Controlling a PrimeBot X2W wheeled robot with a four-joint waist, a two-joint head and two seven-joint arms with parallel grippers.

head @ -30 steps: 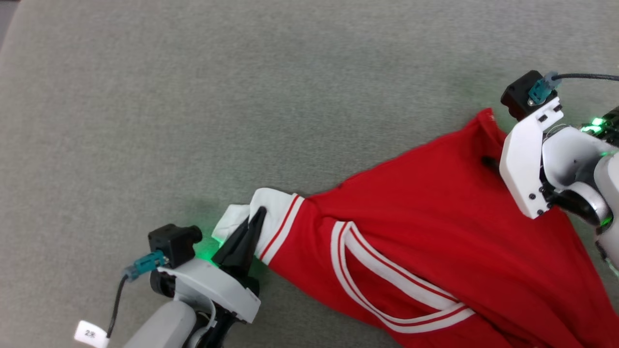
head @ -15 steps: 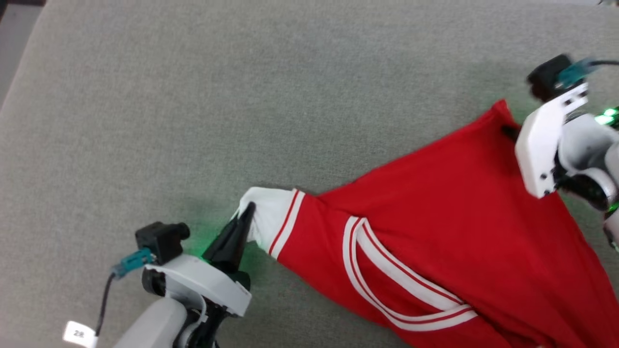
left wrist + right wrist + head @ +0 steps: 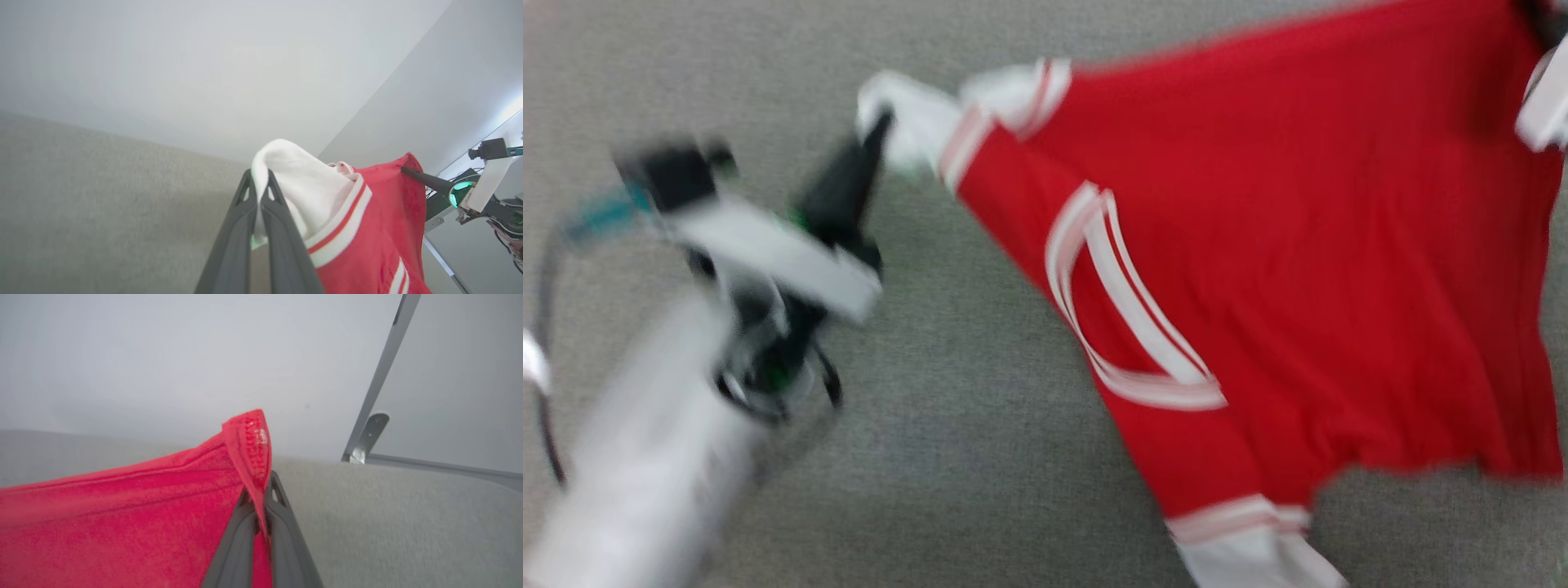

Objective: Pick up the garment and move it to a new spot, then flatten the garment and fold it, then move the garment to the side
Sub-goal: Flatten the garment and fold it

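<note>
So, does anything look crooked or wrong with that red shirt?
Nothing looks damaged, but the garment hangs askew: the left pincer pinches a white sleeve, the right pincer a red hem corner, so the striped neckline sits tilted. The head view is blurred.

The surface (image 3: 980, 474) is gray and fuzzy, like a soft carpet. Behind it is a plain pale wall (image 3: 163, 355). A thin shiny metal bar (image 3: 382, 371) runs up the wall. A small metal piece (image 3: 371, 430) sits by its lower end.
</note>
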